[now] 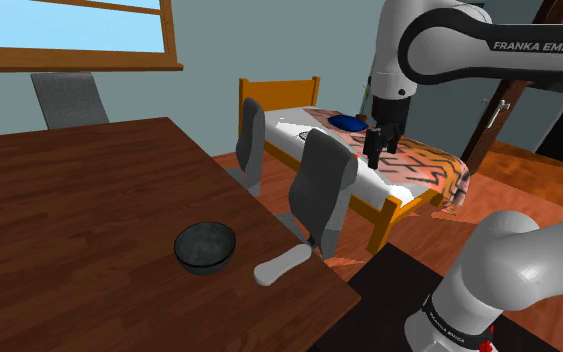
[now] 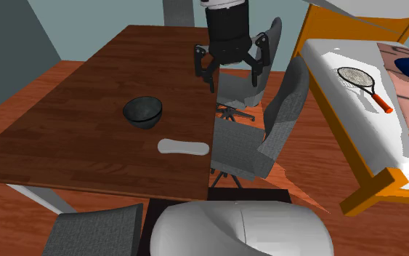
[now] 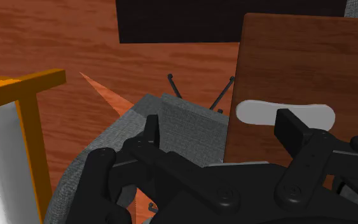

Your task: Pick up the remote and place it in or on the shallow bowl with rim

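**Tool hangs open, remote waits beside the bowl**

Shoulder view first. The dark, mottled round bowl (image 1: 205, 247) sits on the brown wood-grain worktop (image 1: 79, 210). The remote (image 1: 281, 265), a plain white rounded slab, lies flat just beside the bowl, between it and the worktop's edge, not touching it. The tool (image 1: 379, 150) hangs high, well apart from the bowl, in front of the orange-framed bed (image 1: 269, 95) with its tiger-striped blanket. From here I cannot tell how far it is open.

Over to the second exterior view, and there it is. The tool (image 2: 233, 78) has its fingers spread wide with nothing between them, in the air beyond the bowl (image 2: 142, 111), by a grey fabric chair (image 2: 282, 116). The remote (image 2: 184, 147) lies near the bowl. This view adds a racket (image 2: 366, 87) lying on the bed's white sheet.

Wrist view now. The black fingers (image 3: 152, 130) stand apart, clasping nothing. The remote (image 3: 266, 113) shows beyond them at the worktop's corner, partly behind one finger. The chair's textured grey back lies straight ahead of the tool.
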Tool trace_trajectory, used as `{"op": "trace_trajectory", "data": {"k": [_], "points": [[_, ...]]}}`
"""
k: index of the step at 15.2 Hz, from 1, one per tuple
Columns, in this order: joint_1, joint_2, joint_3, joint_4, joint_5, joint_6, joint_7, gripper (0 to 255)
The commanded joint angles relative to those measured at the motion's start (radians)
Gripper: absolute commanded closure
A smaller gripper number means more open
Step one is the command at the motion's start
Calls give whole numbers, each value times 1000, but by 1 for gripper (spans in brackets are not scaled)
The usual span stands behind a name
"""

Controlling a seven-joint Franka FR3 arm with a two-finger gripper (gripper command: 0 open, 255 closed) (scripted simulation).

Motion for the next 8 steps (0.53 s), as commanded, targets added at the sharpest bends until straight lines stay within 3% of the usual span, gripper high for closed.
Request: {"op": "trace_trajectory", "data": {"k": [1,8], "points": [[0,0,0,0,0,0,0,0],[86,118,-74,-130,-27,281,-248,0]]}}
